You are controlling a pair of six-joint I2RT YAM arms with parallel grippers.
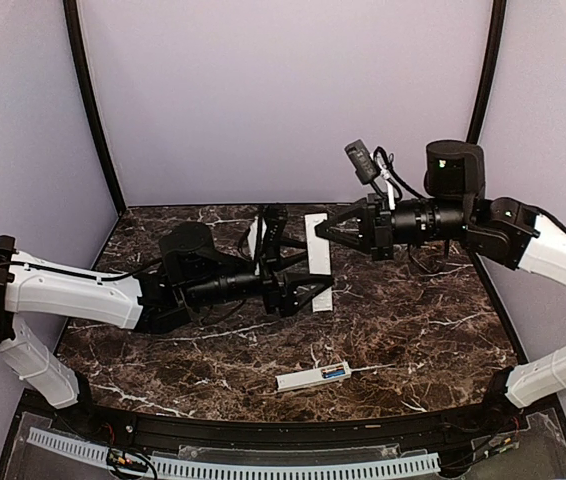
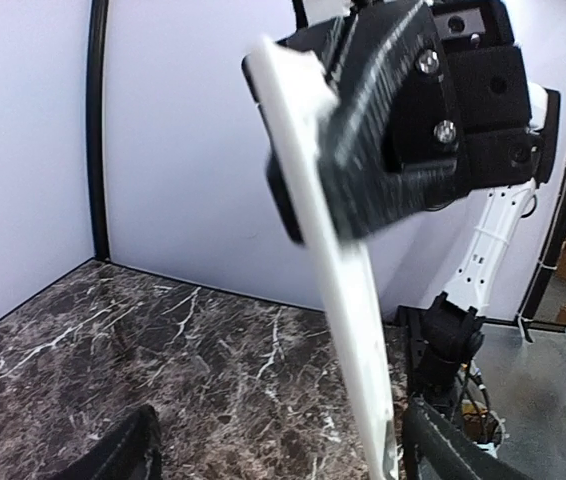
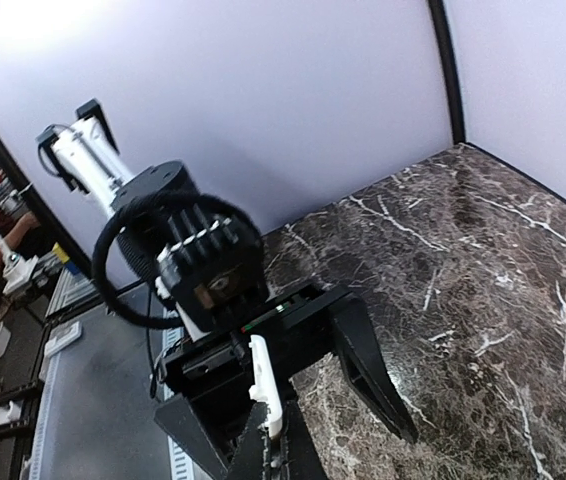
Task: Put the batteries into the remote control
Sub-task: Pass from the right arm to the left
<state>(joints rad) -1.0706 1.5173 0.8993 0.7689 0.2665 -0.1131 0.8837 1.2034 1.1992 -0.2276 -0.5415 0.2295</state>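
The left gripper [image 2: 283, 440] gapes wide about the foot of the remote control's cover, which stands nearly upright above the table [image 2: 163, 340], its top end clamped by the right gripper [image 1: 325, 232].

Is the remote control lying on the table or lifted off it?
Lying on the table: the left wrist view shows only its cover standing steeply above the table, the right pincer clamped on its upper end.

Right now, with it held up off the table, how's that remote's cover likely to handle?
Probably stiff: the cover runs straight out of the right gripper with no sag. Its smooth white plastic looks slippery, so clamped near one end it may pivot. Likely light, given how slim it is.
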